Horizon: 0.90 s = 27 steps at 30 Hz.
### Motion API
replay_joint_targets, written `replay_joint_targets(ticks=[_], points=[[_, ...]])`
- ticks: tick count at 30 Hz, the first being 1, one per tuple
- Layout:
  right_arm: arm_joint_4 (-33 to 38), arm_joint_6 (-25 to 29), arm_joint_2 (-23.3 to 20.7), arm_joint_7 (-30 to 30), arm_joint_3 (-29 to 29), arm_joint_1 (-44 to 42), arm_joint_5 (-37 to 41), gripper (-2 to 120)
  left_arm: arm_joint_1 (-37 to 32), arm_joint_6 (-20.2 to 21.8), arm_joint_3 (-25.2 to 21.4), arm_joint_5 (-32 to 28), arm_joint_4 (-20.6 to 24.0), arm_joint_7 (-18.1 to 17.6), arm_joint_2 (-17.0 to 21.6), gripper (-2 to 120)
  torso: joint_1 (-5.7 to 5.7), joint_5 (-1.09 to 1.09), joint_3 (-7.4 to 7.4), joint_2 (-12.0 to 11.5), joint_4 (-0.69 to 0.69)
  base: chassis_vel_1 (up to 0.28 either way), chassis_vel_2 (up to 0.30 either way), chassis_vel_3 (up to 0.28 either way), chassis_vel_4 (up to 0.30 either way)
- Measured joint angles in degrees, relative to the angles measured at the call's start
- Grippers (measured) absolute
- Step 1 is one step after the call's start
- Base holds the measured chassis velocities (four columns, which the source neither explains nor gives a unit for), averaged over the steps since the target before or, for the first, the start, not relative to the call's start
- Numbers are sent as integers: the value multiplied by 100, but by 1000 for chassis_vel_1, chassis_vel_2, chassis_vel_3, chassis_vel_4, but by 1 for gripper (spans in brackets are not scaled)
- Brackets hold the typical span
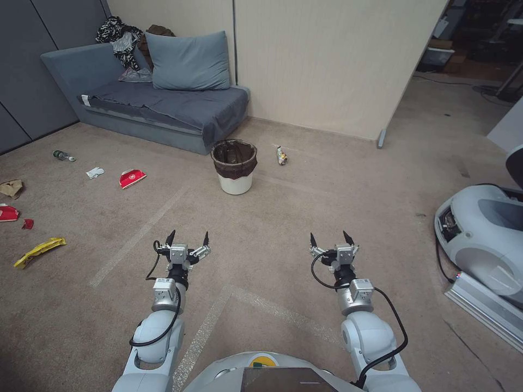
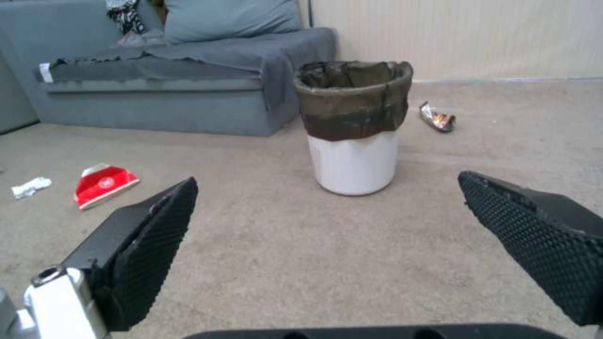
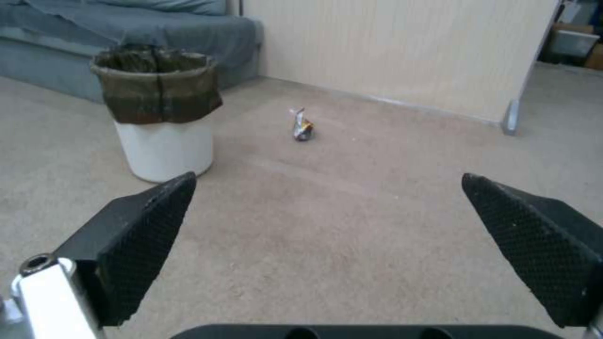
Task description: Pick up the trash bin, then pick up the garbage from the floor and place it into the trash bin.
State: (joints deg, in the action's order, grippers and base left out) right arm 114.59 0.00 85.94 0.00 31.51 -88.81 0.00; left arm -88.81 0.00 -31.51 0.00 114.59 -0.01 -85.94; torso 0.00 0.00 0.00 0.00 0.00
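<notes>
The trash bin (image 1: pixel 235 166) was seen standing upright on the carpet at twelve o'clock, just in front of the grey sofa (image 1: pixel 158 106), with a colourful wrapper (image 1: pixel 281 155) lying near it at about one o'clock. A red-and-white wrapper (image 1: pixel 132 178), crumpled white paper (image 1: pixel 95 172), a green bottle (image 1: pixel 64 156) and a yellow snack wrapper (image 1: pixel 39 252) were scattered from nine to eleven o'clock. The left gripper (image 1: pixel 188 238) and right gripper (image 1: pixel 332 238) were held above the floor, well apart from the bin, jaws spread wide and empty.
</notes>
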Motion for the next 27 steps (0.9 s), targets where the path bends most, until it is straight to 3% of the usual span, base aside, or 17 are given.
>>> replay_joint_targets(ticks=[20,23,26,27], points=[[0,0,0,0,0,0,0,100,3,0,1,0,0,-9,1,100,0,0,0,0,0,0,0,0,0],[15,63,29,94,50,4,1,100,75,16,-4,-20,-1,-171,23,100,0,0,0,0,3,0,0,0,0],[199,461,215,663,382,69,28,100,354,103,-55,-122,-37,-746,120,100,0,-1,0,0,0,0,0,0,0],[199,461,215,663,382,69,28,100,354,103,-55,-122,-37,-746,120,100,0,-1,0,0,0,0,0,0,0]])
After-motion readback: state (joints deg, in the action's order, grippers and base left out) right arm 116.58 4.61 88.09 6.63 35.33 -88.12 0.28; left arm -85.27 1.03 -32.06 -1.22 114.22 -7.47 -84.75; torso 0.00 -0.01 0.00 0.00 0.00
